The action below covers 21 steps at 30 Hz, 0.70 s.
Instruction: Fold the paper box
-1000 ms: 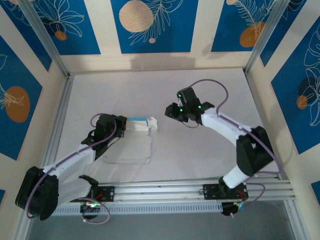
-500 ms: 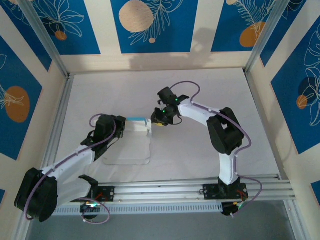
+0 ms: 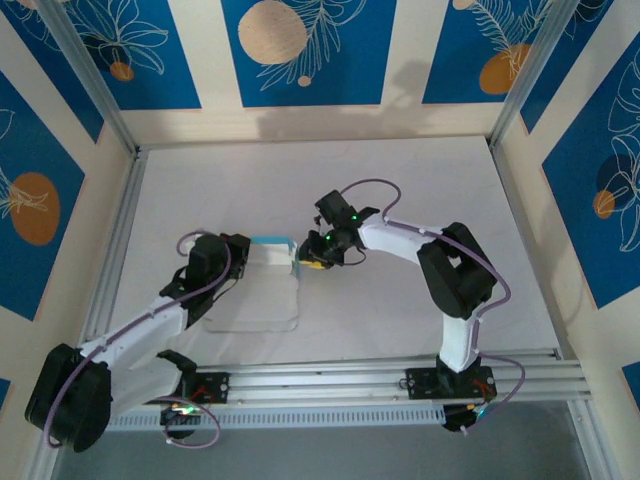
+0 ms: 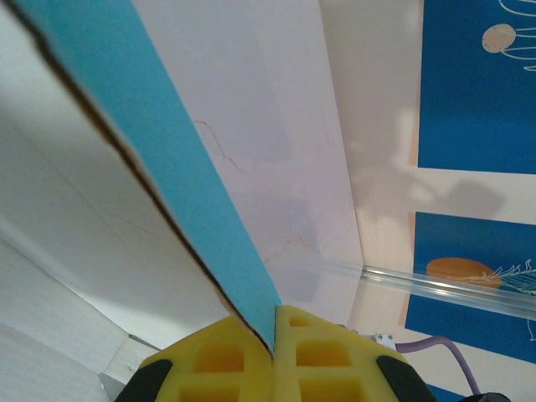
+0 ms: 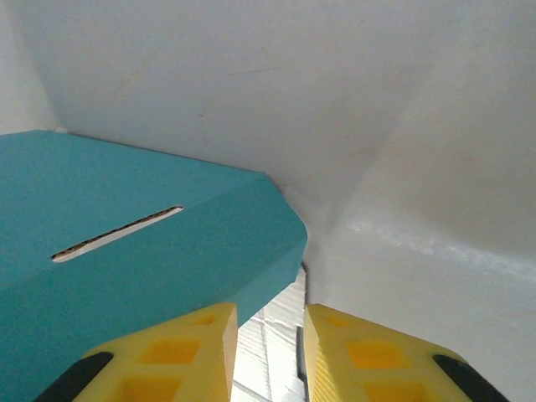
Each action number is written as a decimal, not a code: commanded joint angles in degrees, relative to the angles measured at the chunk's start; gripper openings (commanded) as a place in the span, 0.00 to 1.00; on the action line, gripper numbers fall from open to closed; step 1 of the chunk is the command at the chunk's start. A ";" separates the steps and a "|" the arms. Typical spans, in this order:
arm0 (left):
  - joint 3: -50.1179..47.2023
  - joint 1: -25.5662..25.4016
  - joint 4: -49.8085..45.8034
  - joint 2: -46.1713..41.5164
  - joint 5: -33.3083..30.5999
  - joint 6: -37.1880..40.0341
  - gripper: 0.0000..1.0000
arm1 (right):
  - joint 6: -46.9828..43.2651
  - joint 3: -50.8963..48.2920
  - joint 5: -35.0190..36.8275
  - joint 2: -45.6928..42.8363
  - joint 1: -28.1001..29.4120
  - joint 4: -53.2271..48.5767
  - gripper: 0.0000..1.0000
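Observation:
The paper box (image 3: 272,254) stands partly folded left of the table's middle, with a light-blue strip along its far edge and a white flat part (image 3: 255,303) lying toward me. My left gripper (image 3: 236,262) is shut on its left end. In the left wrist view the yellow fingertips (image 4: 275,316) pinch the blue card edge (image 4: 159,151). My right gripper (image 3: 309,262) sits at the box's right end. In the right wrist view its jaws (image 5: 270,316) stand apart with nothing clamped; a blue slotted flap (image 5: 126,243) lies over the left finger and a white panel (image 5: 427,251) over the right.
An aluminium rail (image 3: 330,380) carrying both arm bases runs along the near edge. Frame posts and patterned blue walls (image 3: 300,50) close in the white table (image 3: 400,170) on the left, back and right.
My right arm has swung left from mid-table to the box's right end, and its jaws have narrowed a little. The left gripper has stayed in place, still holding the box.

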 commanded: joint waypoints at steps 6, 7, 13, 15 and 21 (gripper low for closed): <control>-1.77 -1.07 -1.79 -1.88 -0.51 2.65 0.00 | -10.48 0.00 4.59 -3.17 4.95 3.31 0.28; -1.87 -1.10 -2.02 -2.09 -0.47 2.89 0.00 | -11.89 -0.86 6.22 -3.75 5.48 4.38 0.28; -3.80 -1.19 -0.90 -2.63 -0.21 2.66 0.00 | -22.50 -6.56 11.96 -6.27 7.98 14.74 0.27; -3.99 -1.19 -0.62 -2.80 -0.12 2.66 0.00 | -26.73 -8.25 13.85 -6.95 9.14 17.85 0.28; -4.12 -1.19 -0.14 -4.67 -1.25 4.05 0.00 | -37.98 -11.05 18.65 -8.60 11.80 19.82 0.26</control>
